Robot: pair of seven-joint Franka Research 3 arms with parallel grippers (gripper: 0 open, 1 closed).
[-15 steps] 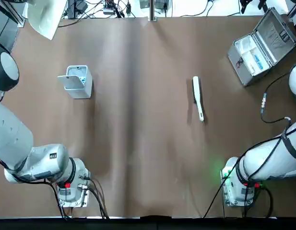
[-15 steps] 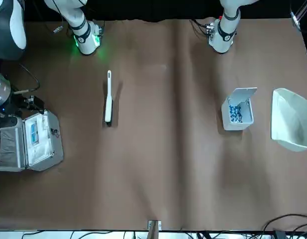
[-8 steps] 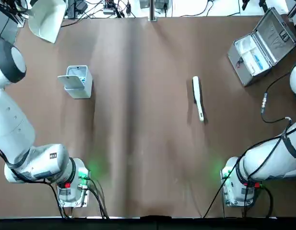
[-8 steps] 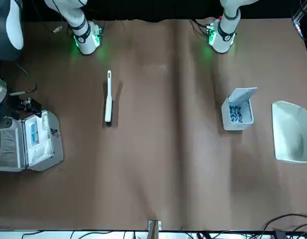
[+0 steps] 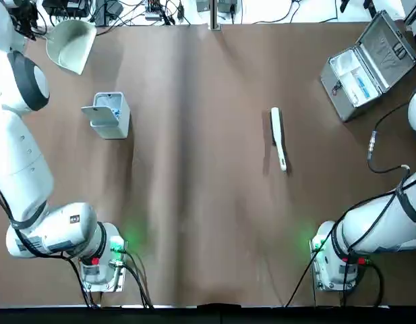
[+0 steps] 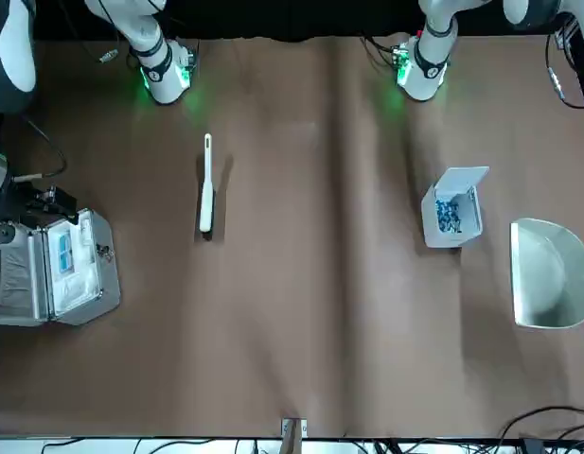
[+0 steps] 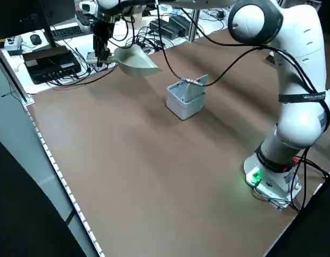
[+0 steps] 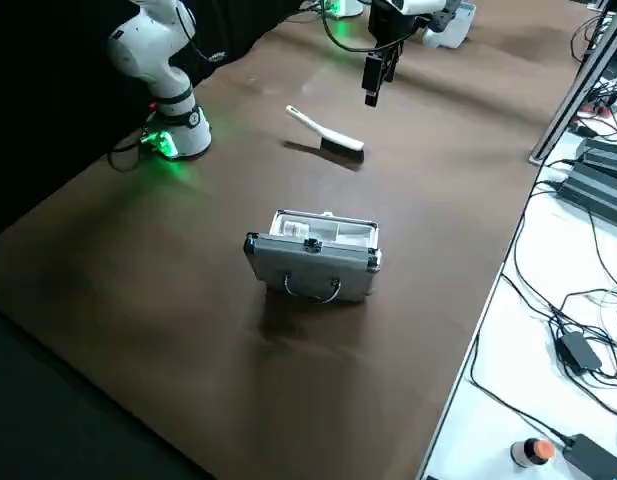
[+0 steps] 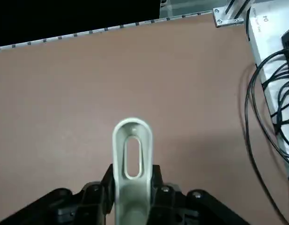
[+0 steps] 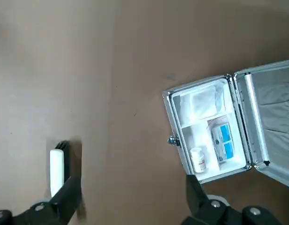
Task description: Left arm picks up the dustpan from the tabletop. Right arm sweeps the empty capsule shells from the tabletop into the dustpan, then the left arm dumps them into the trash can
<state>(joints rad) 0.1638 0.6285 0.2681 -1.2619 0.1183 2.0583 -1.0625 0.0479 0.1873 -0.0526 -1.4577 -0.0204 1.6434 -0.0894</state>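
Observation:
My left gripper (image 9: 131, 187) is shut on the thin handle of the cream dustpan (image 5: 71, 44), holding it at the tabletop's (image 5: 201, 202) far left corner. The dustpan (image 6: 549, 284) sits beyond the light-grey trash can (image 5: 108, 115). The can's flap is up, and pale blue capsule shells (image 6: 448, 216) lie inside it. In the left side view the gripper (image 7: 103, 53) holds the pan (image 7: 133, 61) up by its handle. My right gripper (image 8: 373, 80) hangs open above the table, high over the brush (image 8: 326, 133); its fingers (image 10: 64, 197) stand wide apart.
A white long-handled brush (image 5: 278, 138) lies on the right half of the table. An open silver case (image 5: 369, 64) stands at the far right corner. Cables trail along the far edge and by the right arm's base (image 5: 339, 266).
The left arm has swung, bringing the dustpan lower and a little nearer the trash can. The left base light has turned green. Brush, case and can have not moved.

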